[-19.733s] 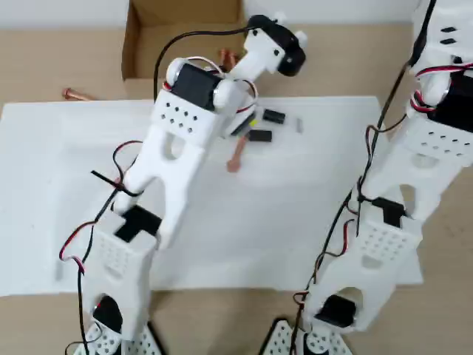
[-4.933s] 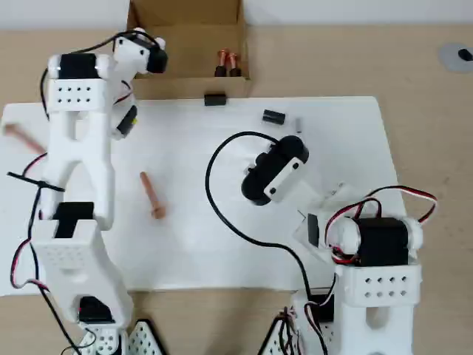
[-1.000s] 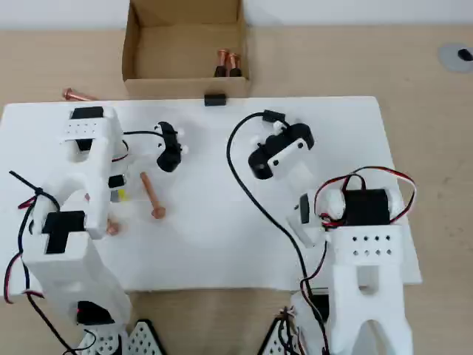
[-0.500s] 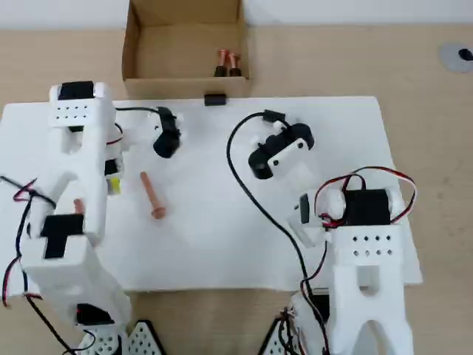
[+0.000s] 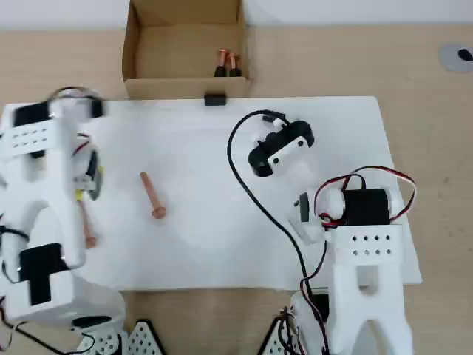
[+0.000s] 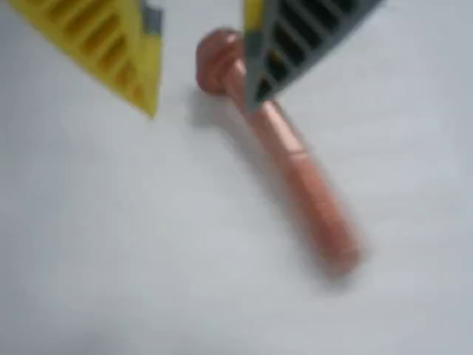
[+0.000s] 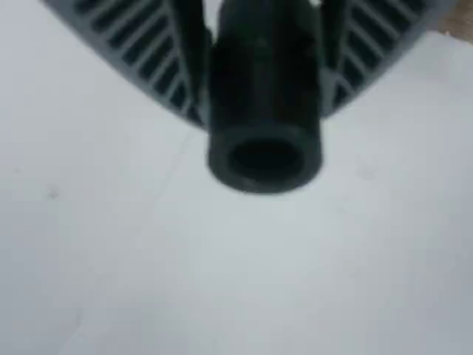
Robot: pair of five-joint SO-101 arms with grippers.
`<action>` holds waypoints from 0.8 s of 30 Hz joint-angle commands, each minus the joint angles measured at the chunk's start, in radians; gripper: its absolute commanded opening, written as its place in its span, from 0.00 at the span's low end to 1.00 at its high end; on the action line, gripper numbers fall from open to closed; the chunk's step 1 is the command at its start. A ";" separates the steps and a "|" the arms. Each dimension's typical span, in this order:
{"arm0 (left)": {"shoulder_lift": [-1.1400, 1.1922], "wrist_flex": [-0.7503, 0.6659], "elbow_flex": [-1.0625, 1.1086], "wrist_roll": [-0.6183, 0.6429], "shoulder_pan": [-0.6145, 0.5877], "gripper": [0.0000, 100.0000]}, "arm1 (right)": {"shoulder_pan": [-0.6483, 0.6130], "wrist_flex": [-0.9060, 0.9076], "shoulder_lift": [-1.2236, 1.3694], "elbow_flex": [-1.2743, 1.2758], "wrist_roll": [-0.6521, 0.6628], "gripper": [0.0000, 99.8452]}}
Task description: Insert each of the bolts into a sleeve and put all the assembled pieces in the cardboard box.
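A copper bolt (image 6: 295,177) lies on the white sheet, its head between the fingers of my open left gripper (image 6: 199,66). In the high view this bolt (image 5: 87,225) shows under the left arm, near the sheet's left edge, where the left gripper (image 5: 87,185) hangs. A second bolt (image 5: 154,196) lies loose further right. My right gripper (image 7: 262,89) is shut on a black sleeve (image 7: 264,126), whose open end faces the camera; the right gripper (image 5: 277,144) stands mid-sheet. The cardboard box (image 5: 133,52) holds two assembled pieces (image 5: 228,63).
Another black sleeve (image 5: 215,99) lies against the box's front wall. The white sheet (image 5: 222,237) covers most of the tabletop, with bare wood around it. A small dark disc (image 5: 460,55) sits at the far right.
The left arm swung from near the box to the sheet's left edge and now hangs over a bolt. The right gripper stayed mid-sheet, shut on the black sleeve.
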 commanded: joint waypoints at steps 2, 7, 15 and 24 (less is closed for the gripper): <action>-0.048 -0.041 0.112 0.158 -0.072 0.09 | 0.005 -0.015 0.001 -0.051 -0.002 0.04; -0.050 -0.043 0.226 0.221 -0.103 0.09 | 0.005 -0.015 0.001 -0.051 -0.002 0.04; -0.051 -0.043 0.210 0.224 -0.181 0.09 | 0.004 -0.023 0.001 -0.051 0.002 0.04; -0.048 -0.241 0.410 0.218 -0.133 0.09 | 0.004 -0.037 0.001 -0.051 0.003 0.04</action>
